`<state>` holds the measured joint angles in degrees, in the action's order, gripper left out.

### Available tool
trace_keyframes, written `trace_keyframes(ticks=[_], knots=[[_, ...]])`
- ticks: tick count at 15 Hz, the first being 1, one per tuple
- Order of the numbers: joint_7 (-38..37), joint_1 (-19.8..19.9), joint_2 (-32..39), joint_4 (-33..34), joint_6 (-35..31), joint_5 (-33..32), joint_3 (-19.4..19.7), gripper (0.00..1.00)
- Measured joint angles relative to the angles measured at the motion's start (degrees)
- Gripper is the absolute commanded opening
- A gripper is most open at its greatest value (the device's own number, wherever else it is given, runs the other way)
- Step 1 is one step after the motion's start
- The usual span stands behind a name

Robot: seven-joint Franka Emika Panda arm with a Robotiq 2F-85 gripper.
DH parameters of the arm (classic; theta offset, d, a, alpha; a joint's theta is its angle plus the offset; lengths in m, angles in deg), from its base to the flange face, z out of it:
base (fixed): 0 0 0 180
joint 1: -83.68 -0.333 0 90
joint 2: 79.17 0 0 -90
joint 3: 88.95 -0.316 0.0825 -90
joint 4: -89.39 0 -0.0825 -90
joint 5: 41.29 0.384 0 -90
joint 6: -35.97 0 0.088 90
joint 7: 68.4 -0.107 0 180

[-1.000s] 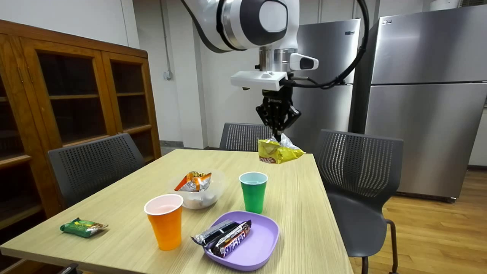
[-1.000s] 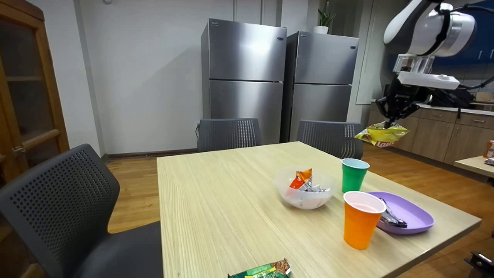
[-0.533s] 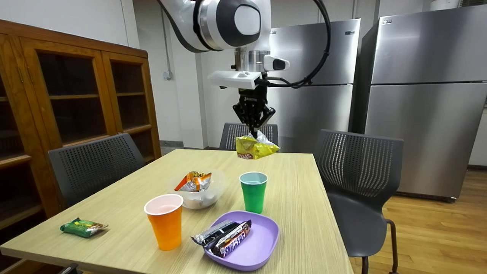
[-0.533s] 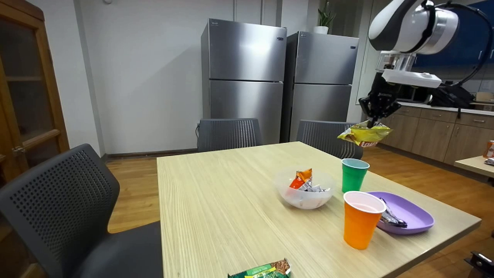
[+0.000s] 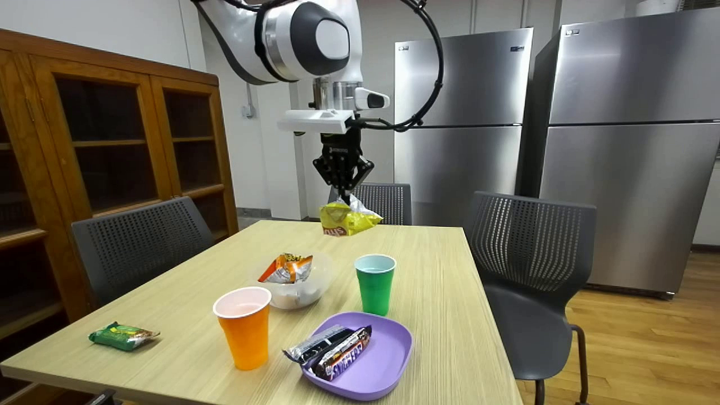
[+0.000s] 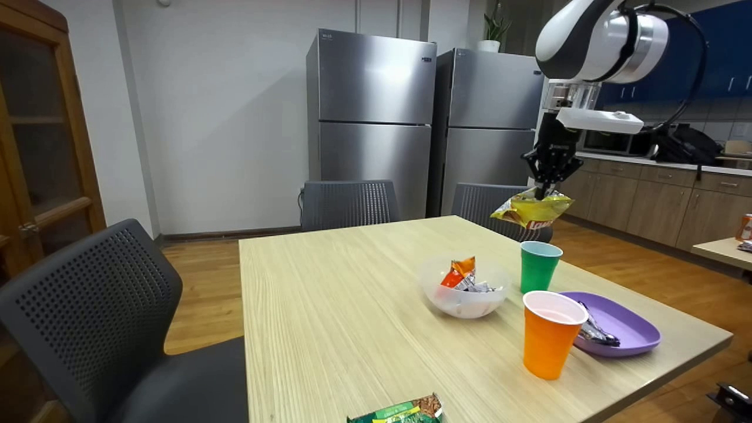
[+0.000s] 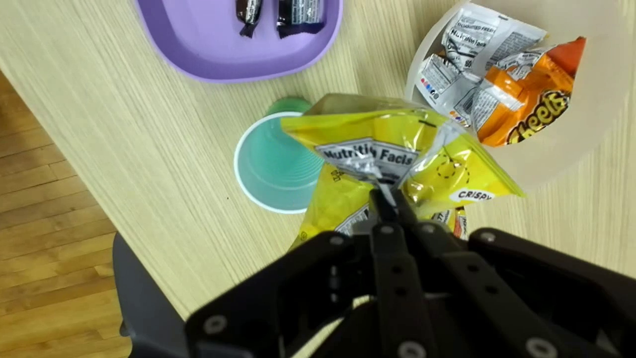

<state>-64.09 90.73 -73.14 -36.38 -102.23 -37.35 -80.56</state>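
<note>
My gripper (image 5: pixel 345 199) is shut on a crumpled edge of a yellow Lay's chip bag (image 5: pixel 351 222), which hangs in the air above table height in both exterior views. In the wrist view the fingertips pinch the bag (image 7: pixel 447 171), its nutrition panel facing the camera; the pinched edge is partly hidden between them. Beneath, the bag overlaps the rim of a green cup (image 7: pixel 271 169) and the near side of a pale translucent bowl (image 7: pixel 596 104). In that bowl lie an orange Cheetos bag (image 7: pixel 531 99) and silvery wrappers.
A purple plate (image 5: pixel 391 360) carries a Snickers bar (image 5: pixel 346 351) and another dark wrapped bar (image 5: pixel 320 342). An orange cup (image 5: pixel 246 337) stands upright near the bowl, and a green snack packet (image 5: pixel 121 336) lies apart on the table (image 6: pixel 329 305). Chairs (image 5: pixel 529 270) surround the table.
The arm has travelled leftward in both exterior views, carrying the chip bag from beside the table's far right area toward its middle. The grip stays shut; everything on the table is unmoved.
</note>
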Motion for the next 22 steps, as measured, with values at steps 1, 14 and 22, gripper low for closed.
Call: trace_keyframes(ticks=[1, 14, 22], knots=[[-0.1, -0.4, 0.1, -0.3, 0.2, -0.2, -0.4, 0.0], [-4.6, -4.4, 5.8, -1.8, 1.1, -2.3, -3.1, 0.0], [-6.4, -6.2, 9.0, -1.4, 1.1, -4.3, -3.4, 0.0]])
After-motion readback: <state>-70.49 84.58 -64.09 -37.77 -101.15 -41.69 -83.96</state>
